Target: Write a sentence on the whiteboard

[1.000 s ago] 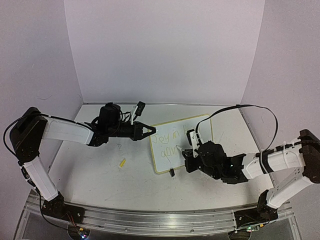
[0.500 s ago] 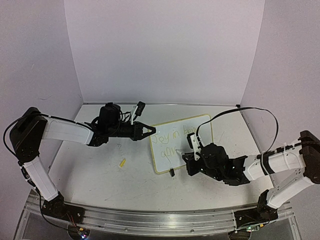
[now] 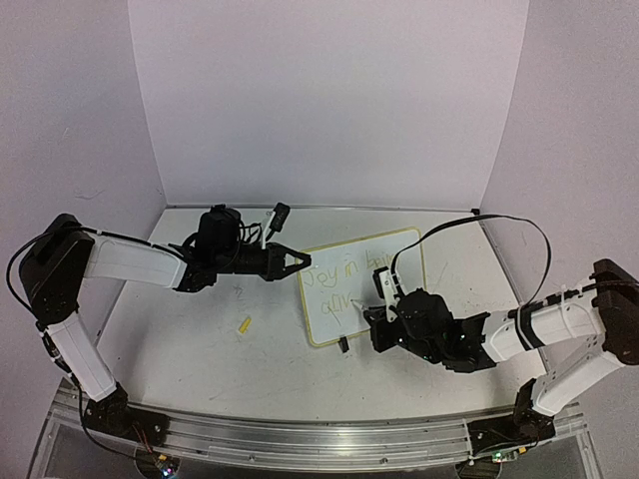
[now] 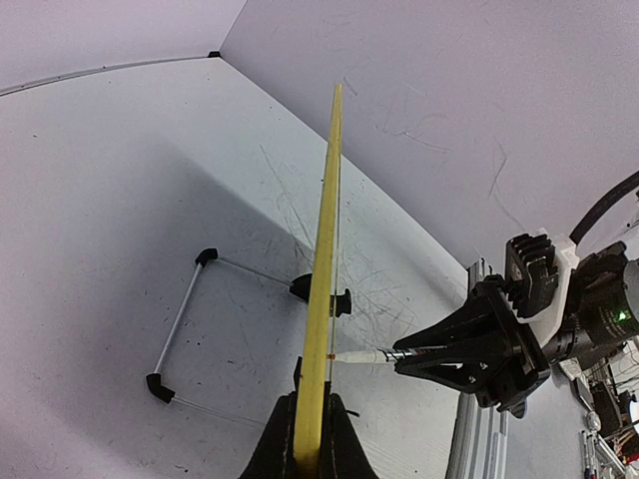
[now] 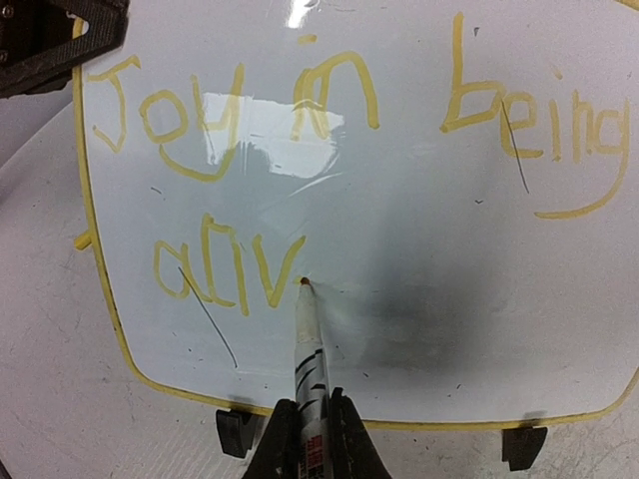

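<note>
Nearest the bases, the right gripper [image 5: 308, 424] has its fingers pinched narrow on the white pen [image 5: 308, 344]. The barrel is aimed up the board so the yellow tip meets the surface just past the "v" of the second line. Holding low on the barrel leaves the tip in plain sight of the wrist camera. The whiteboard [image 5: 419, 249] leans on its two black clip feet [image 5: 237, 431]. The sentence [image 5: 312, 100] reads "Joy in being" above an unfinished "aliv". Bare white lies right of the tip, room enough, I judge, for the last letter before the yellow rim. At the far left corner the left gripper [image 4: 310, 439] is clamped tight on the rim, which I judge braces the board against pen pressure. Off to the left, a small yellow piece [image 3: 244, 324], perhaps the pen's cap, lies on the table [image 3: 180, 369], well apart from both arms.
</note>
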Motion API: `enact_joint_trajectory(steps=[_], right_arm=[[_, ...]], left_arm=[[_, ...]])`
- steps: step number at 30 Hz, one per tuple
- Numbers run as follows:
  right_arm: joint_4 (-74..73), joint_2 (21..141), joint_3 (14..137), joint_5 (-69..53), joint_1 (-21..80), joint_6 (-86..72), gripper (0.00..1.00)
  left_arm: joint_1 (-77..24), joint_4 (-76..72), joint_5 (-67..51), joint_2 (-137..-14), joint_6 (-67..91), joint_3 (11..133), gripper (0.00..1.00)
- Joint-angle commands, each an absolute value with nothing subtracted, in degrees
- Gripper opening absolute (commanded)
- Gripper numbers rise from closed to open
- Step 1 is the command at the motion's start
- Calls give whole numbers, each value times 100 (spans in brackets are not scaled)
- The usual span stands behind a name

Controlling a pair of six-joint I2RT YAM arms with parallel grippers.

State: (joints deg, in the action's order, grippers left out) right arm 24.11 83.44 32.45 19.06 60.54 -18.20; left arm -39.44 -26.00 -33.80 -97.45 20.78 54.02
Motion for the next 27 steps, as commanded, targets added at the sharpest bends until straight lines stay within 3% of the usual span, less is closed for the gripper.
enact_joint_trajectory(steps=[1,27], right_arm=[[2250,8229,3219,2444,6025,-2029,0],[2757,8420,3442,2351,6021,-1728,0]], left_arm=[[-3891,-1962,-2637,-9784,1696,5472,0],[-3895,-1934,-2610,-9781,1670,5469,0]])
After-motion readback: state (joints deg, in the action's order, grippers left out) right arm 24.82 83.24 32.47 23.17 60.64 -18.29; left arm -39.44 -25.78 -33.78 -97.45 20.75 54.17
